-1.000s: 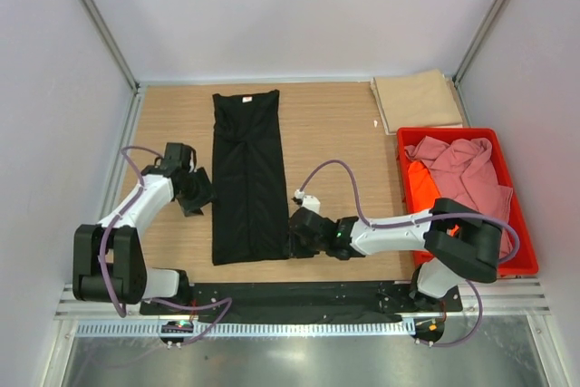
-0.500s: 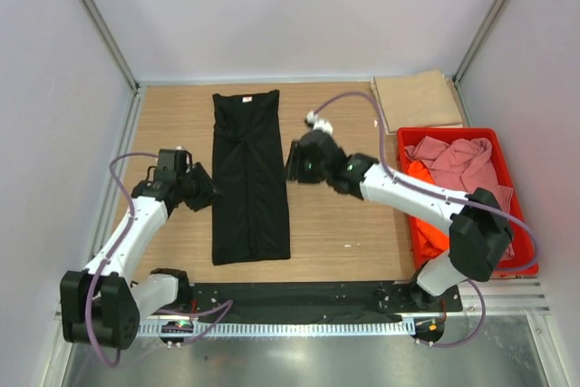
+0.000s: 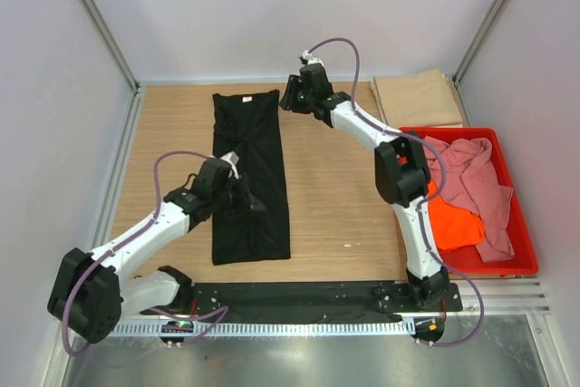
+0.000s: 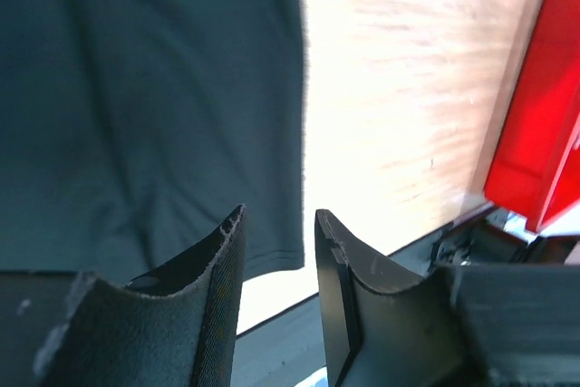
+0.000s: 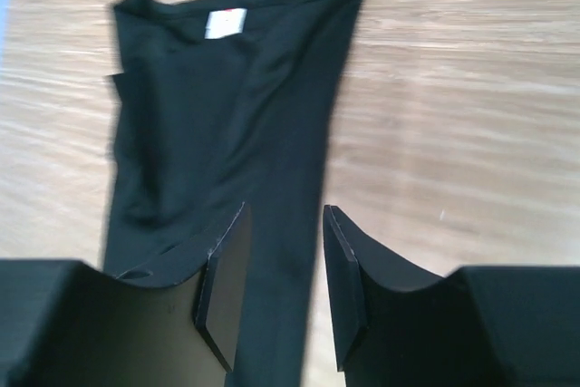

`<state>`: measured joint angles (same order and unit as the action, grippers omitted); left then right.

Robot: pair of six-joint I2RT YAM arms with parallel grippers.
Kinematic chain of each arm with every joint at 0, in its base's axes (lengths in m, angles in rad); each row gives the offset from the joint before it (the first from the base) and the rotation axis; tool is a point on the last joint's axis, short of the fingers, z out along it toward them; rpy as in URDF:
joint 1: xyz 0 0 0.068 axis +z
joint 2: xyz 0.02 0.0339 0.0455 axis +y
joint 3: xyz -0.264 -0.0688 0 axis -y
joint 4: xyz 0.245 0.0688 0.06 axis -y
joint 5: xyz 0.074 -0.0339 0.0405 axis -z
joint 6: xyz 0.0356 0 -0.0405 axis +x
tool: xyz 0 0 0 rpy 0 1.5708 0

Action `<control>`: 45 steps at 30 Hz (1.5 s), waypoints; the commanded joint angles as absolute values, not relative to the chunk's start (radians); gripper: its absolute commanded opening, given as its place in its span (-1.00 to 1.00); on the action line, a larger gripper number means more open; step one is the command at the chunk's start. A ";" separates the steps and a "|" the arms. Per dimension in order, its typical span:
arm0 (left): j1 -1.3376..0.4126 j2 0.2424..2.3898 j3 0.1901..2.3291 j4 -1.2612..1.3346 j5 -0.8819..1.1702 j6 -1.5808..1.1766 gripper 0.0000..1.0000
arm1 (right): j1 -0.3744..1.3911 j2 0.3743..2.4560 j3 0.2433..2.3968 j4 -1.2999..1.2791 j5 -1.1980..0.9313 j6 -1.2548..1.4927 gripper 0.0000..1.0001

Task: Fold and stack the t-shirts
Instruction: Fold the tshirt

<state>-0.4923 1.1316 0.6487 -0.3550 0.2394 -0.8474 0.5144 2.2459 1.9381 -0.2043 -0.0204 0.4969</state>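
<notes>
Observed change: the right gripper, a second ago low at the hem corner of the black t-shirt nearest the red crate, has swung away from the crate's side to the shirt's collar end. The left gripper, which stood off the shirt's edge farthest from the crate, now hangs over the lower half of the cloth. The shirt itself has not shifted.

Tool state: in both wrist views the jaws stand narrowly apart with nothing between them. Neither gripper holds cloth.

Position: the black t-shirt lies flat on the table, well apart from the crate, on its left. The tan t-shirt sits folded just beyond the crate's far end. The pink t-shirt and orange t-shirt lie crumpled inside the crate.

Orientation: the black shirt is a long narrow strip, sleeves evidently turned in. Its long axis runs parallel to the crate's long side, with the collar and label at the far end and the hem at the near end.

Assessment: the lengthwise folds appear done. The arms' new stations suggest a crosswise fold is being set up, with three shirts outstanding.
</notes>
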 commanded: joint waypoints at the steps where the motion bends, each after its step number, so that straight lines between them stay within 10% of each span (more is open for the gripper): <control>1: -0.589 1.146 0.661 -0.243 0.146 -0.887 -0.26 | 0.477 2.365 2.098 -0.172 -0.116 0.471 -0.14; 21: -0.859 1.534 0.690 -0.003 0.023 -0.922 -0.28 | 0.431 2.779 2.419 0.123 -0.262 0.610 -0.11; 45: -0.962 1.420 0.621 -0.210 -0.104 -0.950 -0.28 | 0.420 2.864 2.473 0.187 -0.157 0.607 -0.42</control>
<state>-0.9520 1.4425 0.6373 -0.1284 -0.0677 -0.9440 0.4248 2.8555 2.4310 0.1429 -0.1989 0.6128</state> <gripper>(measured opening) 0.355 0.306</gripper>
